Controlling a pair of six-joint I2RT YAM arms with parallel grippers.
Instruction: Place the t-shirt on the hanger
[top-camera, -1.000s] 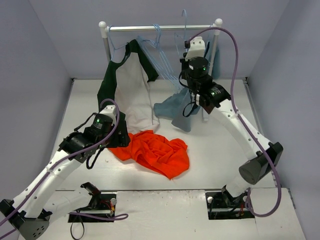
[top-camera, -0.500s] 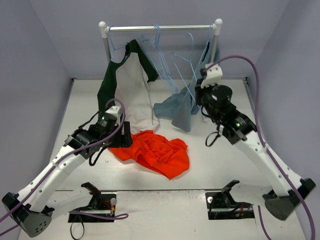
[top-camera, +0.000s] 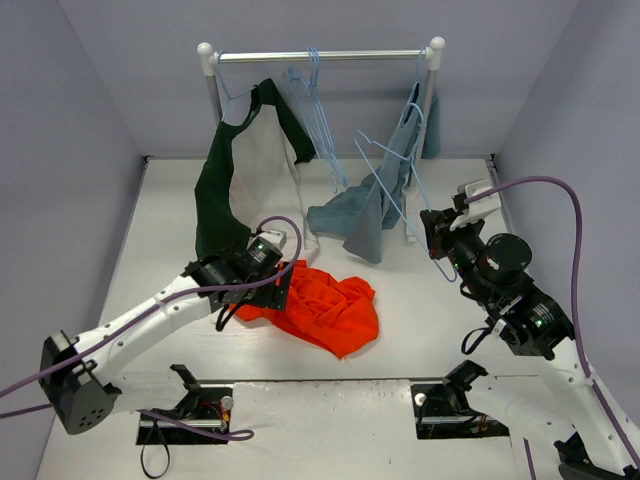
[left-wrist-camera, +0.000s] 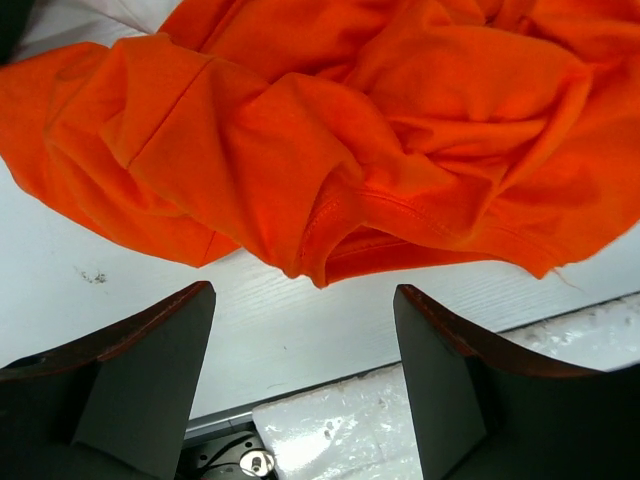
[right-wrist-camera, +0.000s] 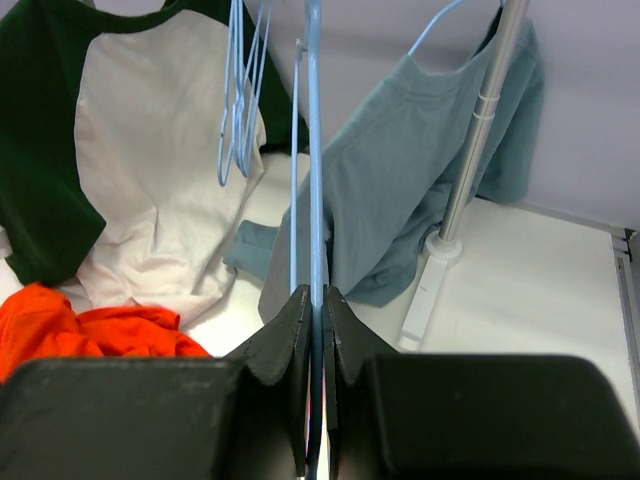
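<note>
The orange t-shirt (top-camera: 325, 310) lies crumpled on the white table; it fills the top of the left wrist view (left-wrist-camera: 350, 130) and shows at the lower left of the right wrist view (right-wrist-camera: 60, 320). My left gripper (top-camera: 272, 288) (left-wrist-camera: 305, 290) hovers open at the shirt's near left edge, with only bare table between its fingers. My right gripper (top-camera: 438, 238) (right-wrist-camera: 317, 292) is shut on the wire of a pale-blue hanger (top-camera: 392, 200) (right-wrist-camera: 315, 150). That hanger hangs in the air, off the rail, right of the shirt.
A clothes rack (top-camera: 320, 56) stands at the back. On it hang a green-and-white garment (top-camera: 245, 180), a grey-blue garment (top-camera: 360, 215) and several more blue hangers (top-camera: 315, 100). The rack's right post and foot (right-wrist-camera: 430, 270) are close ahead of my right gripper. Purple walls enclose the table.
My right arm has swung from the rail to the right and nearer, carrying the hanger off the rail. My left gripper moved right along the t-shirt's near edge, still open.
</note>
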